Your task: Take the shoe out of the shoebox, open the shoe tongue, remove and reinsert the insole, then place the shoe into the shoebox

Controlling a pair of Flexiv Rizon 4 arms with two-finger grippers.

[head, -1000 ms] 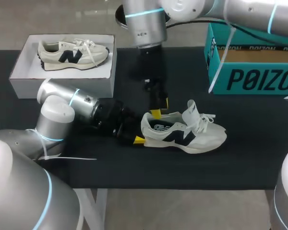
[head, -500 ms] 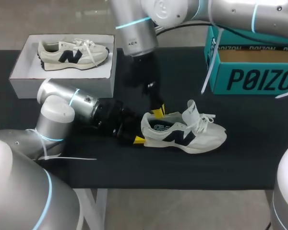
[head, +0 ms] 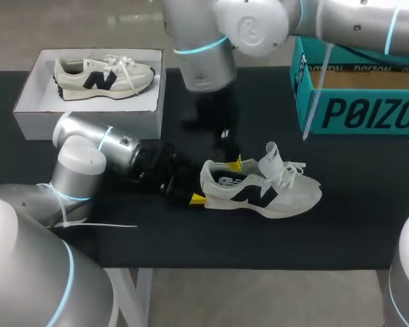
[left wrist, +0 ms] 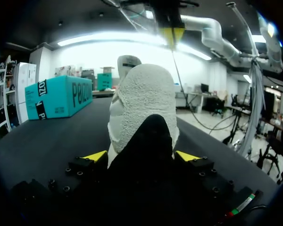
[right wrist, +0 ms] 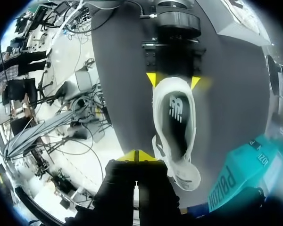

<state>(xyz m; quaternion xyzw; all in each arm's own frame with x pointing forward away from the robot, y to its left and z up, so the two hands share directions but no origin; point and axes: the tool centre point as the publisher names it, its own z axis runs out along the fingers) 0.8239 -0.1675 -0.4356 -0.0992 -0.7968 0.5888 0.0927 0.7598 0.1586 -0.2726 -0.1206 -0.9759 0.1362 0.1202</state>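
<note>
A cream shoe (head: 259, 191) with a dark logo lies on its sole on the black table, its tongue standing up. Its dark insole (right wrist: 175, 110) lies inside. My left gripper (head: 203, 182) comes in low from the left, and both yellow tips press the sides of the heel (left wrist: 141, 94). In the right wrist view the left gripper (right wrist: 173, 81) flanks the heel. My right gripper (head: 234, 164) hangs over the rim of the shoe's opening, shut, with nothing visible between its tips (right wrist: 137, 155). It also shows above the heel in the left wrist view (left wrist: 172, 35).
A teal shoebox (head: 361, 95) stands open at the back right. At the back left a white box (head: 27, 102) holds a second cream shoe (head: 102, 75). Bare black table lies in front of the shoe.
My right gripper has closed and shifted slightly right and down to the rim of the shoe's opening. The left gripper and the shoe have stayed put.
</note>
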